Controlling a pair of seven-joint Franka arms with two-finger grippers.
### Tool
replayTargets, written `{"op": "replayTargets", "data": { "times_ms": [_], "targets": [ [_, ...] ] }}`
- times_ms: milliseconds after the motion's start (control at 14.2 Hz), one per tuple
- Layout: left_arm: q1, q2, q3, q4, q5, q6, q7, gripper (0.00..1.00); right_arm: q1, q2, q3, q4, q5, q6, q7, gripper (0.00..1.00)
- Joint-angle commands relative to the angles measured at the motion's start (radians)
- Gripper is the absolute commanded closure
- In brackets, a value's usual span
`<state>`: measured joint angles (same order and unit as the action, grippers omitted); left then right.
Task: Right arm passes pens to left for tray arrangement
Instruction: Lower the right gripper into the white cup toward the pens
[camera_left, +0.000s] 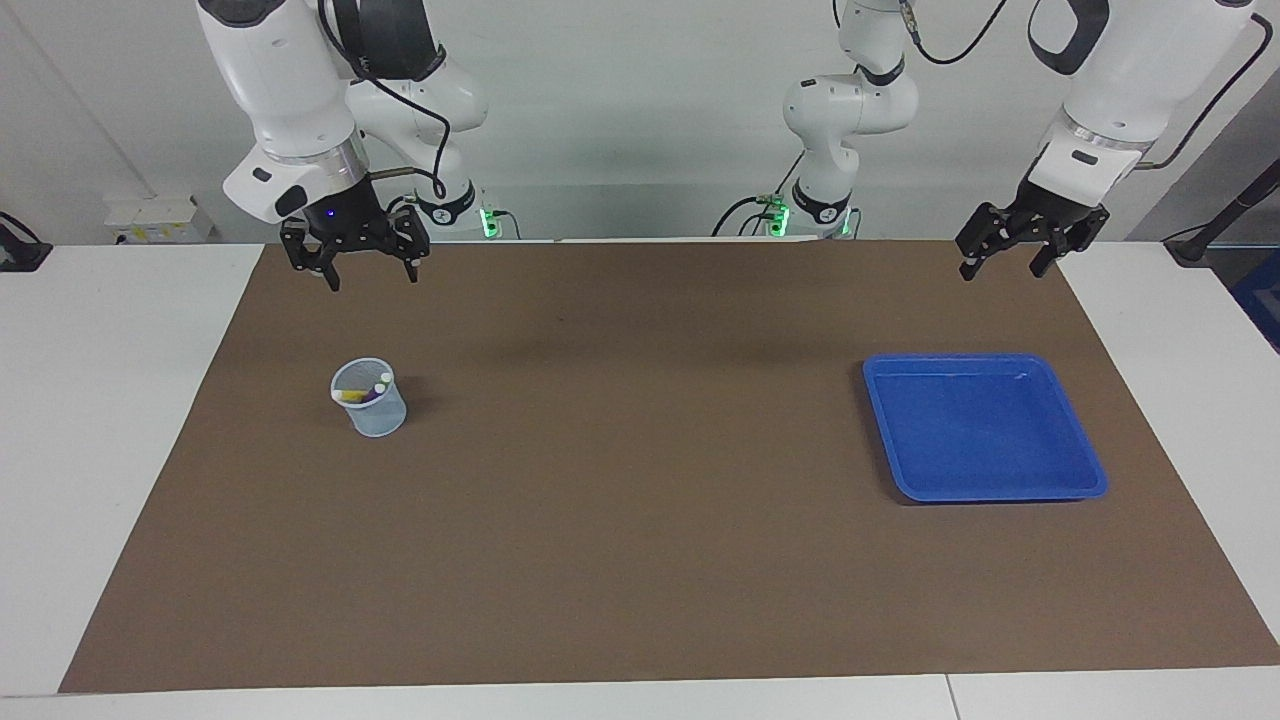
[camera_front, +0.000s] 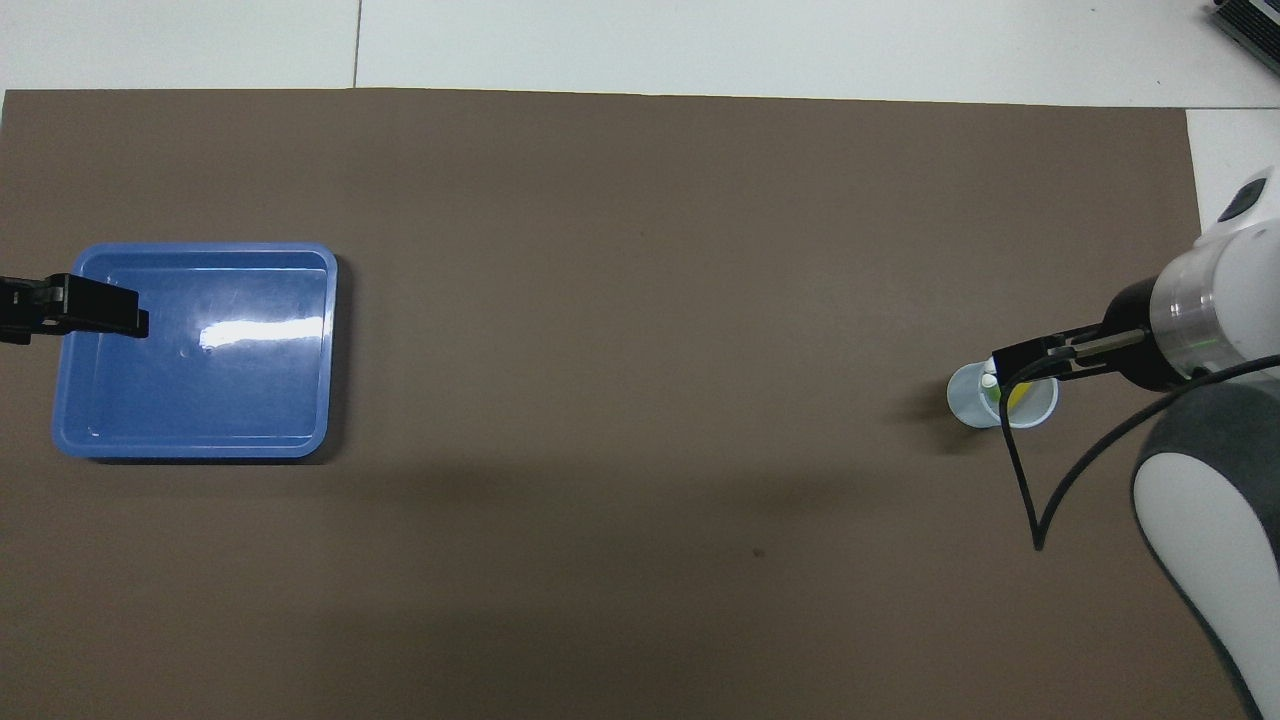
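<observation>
Facing view alone shows both black grippers whole, raised, fingers apart, empty: right gripper (camera_left: 372, 272), left gripper (camera_left: 1005, 262). Slim marker pens (camera_left: 365, 390) in pale-blue mesh cup (camera_left: 372, 410); shallow bright blue plastic tray (camera_left: 985, 430) on brown mat (camera_left: 640, 500). No readable writing.

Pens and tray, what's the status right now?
Right gripper and left gripper raised, jaws open, empty. Pens in mesh cup. Blue tray empty. Nothing between.

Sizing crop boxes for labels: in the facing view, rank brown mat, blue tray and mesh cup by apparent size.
1. brown mat
2. blue tray
3. mesh cup, smallest by a clear margin
</observation>
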<state>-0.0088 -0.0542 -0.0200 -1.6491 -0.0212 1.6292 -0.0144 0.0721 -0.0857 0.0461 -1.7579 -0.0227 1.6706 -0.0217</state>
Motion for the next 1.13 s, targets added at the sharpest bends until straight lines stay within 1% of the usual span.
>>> {"op": "replayTargets", "data": {
  "times_ms": [0,422,703,844,914,1055],
  "targets": [
    [0.004,-0.004,-0.001,0.000,-0.008,0.000,0.004,0.00,-0.002,-0.009,0.003,0.000,0.006,-0.015,0.020,0.00],
    [0.004,-0.004,-0.001,0.000,-0.008,0.001,0.004,0.00,-0.005,-0.017,0.008,-0.012,0.021,-0.017,0.016,0.00],
    [0.009,-0.012,-0.001,-0.009,-0.008,0.005,0.005,0.00,-0.003,-0.017,0.008,0.003,0.024,-0.015,0.012,0.00],
    [0.009,-0.013,0.000,-0.014,-0.008,0.009,0.004,0.00,-0.005,-0.029,0.029,0.002,0.021,-0.014,0.009,0.00],
    [0.010,-0.016,0.000,-0.017,-0.008,0.009,0.005,0.00,-0.011,-0.031,0.021,-0.012,0.021,0.001,0.000,0.00],
    [0.012,-0.018,0.000,-0.023,-0.008,0.015,0.002,0.00,-0.024,-0.036,0.002,-0.032,0.021,0.033,-0.103,0.00]
  ]
}}
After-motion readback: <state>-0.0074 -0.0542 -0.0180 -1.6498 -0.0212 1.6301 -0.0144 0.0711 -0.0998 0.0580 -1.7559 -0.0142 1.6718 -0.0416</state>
